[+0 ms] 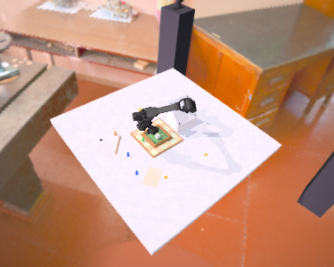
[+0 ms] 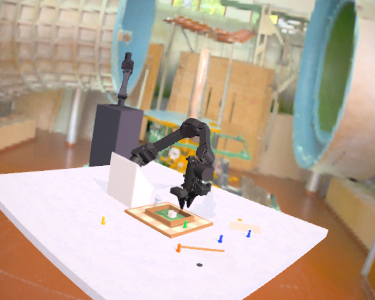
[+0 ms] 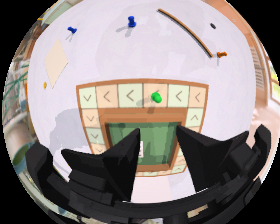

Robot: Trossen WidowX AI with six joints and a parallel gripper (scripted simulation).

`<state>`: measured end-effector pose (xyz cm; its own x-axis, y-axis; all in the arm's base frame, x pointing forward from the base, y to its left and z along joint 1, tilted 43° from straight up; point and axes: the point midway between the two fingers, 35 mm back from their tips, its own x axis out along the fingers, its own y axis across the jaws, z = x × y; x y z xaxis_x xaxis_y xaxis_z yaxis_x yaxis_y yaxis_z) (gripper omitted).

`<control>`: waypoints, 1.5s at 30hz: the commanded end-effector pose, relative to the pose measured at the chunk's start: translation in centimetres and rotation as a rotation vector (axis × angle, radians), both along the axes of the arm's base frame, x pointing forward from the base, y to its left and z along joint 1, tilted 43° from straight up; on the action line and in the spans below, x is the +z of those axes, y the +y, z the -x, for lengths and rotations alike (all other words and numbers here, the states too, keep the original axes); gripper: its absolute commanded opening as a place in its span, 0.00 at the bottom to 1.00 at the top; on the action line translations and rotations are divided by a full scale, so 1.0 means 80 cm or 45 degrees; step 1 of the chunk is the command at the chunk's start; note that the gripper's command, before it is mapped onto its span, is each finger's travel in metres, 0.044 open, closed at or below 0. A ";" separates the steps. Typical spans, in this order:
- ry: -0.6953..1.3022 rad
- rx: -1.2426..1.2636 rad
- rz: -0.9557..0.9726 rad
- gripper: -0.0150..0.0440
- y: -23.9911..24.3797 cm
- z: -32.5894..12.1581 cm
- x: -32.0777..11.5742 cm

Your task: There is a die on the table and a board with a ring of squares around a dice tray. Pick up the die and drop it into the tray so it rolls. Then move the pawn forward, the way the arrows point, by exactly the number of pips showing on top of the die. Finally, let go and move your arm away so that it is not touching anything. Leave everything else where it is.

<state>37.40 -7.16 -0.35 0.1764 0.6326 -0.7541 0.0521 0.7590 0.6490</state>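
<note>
Pincer (image 1: 152, 131) (image 2: 185, 207) (image 3: 158, 130): part-spread, nothing pinched, tips poised above the board's tray side, and here we are between the two halves of the job!
Die (image 1: 158, 136) (image 2: 172, 214) (image 3: 140, 149): down in the tray (image 1: 157, 145) (image 2: 159, 219) (image 3: 145, 116), below the pincer, partly masked by one finger in the wrist view; its top pips can't be read.
Green pawn (image 1: 143, 139) (image 2: 185, 224) (image 3: 156, 97): upright on the arrowed ring, out ahead of the fingertips, its row pointing left in the wrist view.
Score so far: die delivered; pawn's advance by the pip count, release and retreat all look left to play.
Board (image 1: 154, 155) (image 2: 147, 222) (image 3: 87, 96): just under the pincer, the tray wall rising close inside the pawn's row, so a finger dipping on that side could clip it.
White block (image 1: 182, 120) (image 2: 122, 180): behind the pincer, on the arm's side, one to respect on the way out.
Open room: beyond the pawn's outer edge, with the nearer blue pawn (image 1: 128, 154) (image 2: 220, 238) (image 3: 131, 21) and thin stick (image 1: 118, 145) (image 2: 202, 249) (image 3: 188, 29) well apart from the board; straight up looks the safest exit.
</note>
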 end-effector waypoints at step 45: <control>-0.377 0.424 0.059 0.59 0.044 -0.044 -0.067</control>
<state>41.01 -3.85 -5.14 0.1847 0.6542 -0.7334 -0.3922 0.7333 0.5554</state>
